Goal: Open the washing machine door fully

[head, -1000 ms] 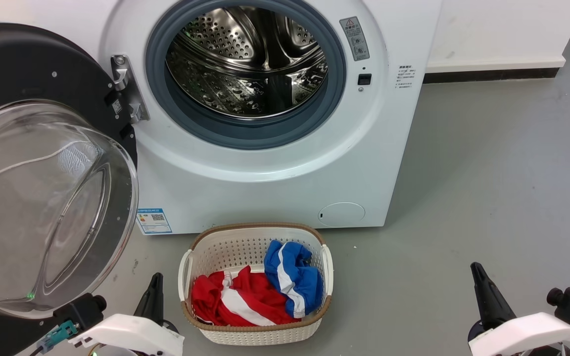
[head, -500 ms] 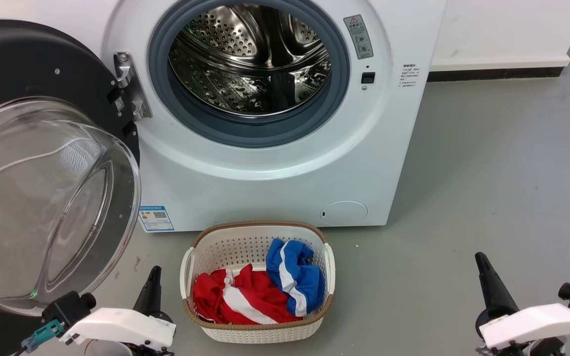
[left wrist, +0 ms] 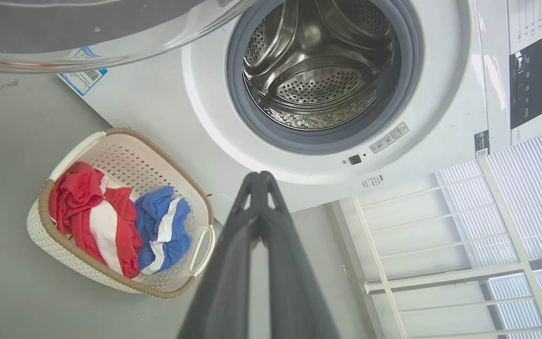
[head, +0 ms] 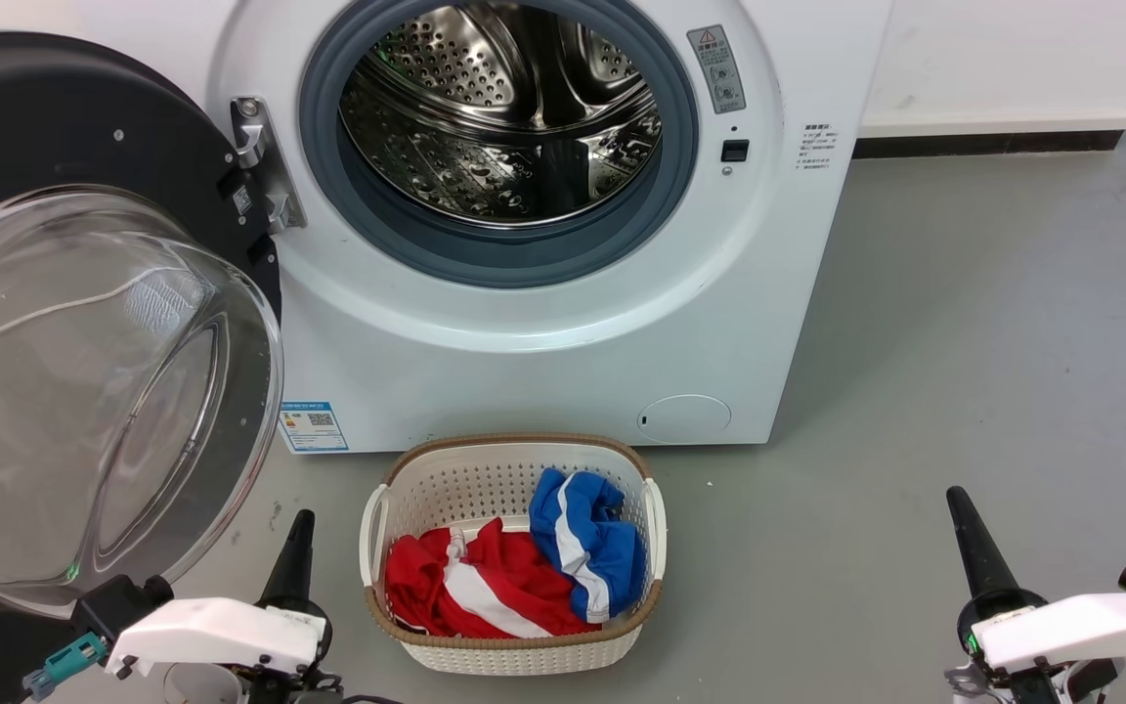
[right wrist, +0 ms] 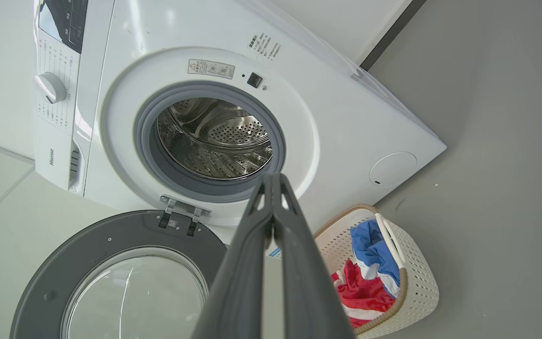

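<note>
Between the pressed-together left gripper [head: 303, 515] and right gripper [head: 955, 492], a cream perforated plastic basket [head: 514, 441] holds a red-and-white garment [head: 470, 592] and a blue-and-white garment [head: 587, 548]

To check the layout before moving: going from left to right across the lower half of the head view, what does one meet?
door → left gripper → basket → right gripper

The washing machine door [head: 84, 391] stands swung wide at the left, bulging toward the near side and blocking that flank. The drum opening [head: 499, 117] is free from the front, but the laundry basket [head: 509, 440] sits low, just before the machine. The grey floor [head: 964, 342] at the right gives open passage.
</note>
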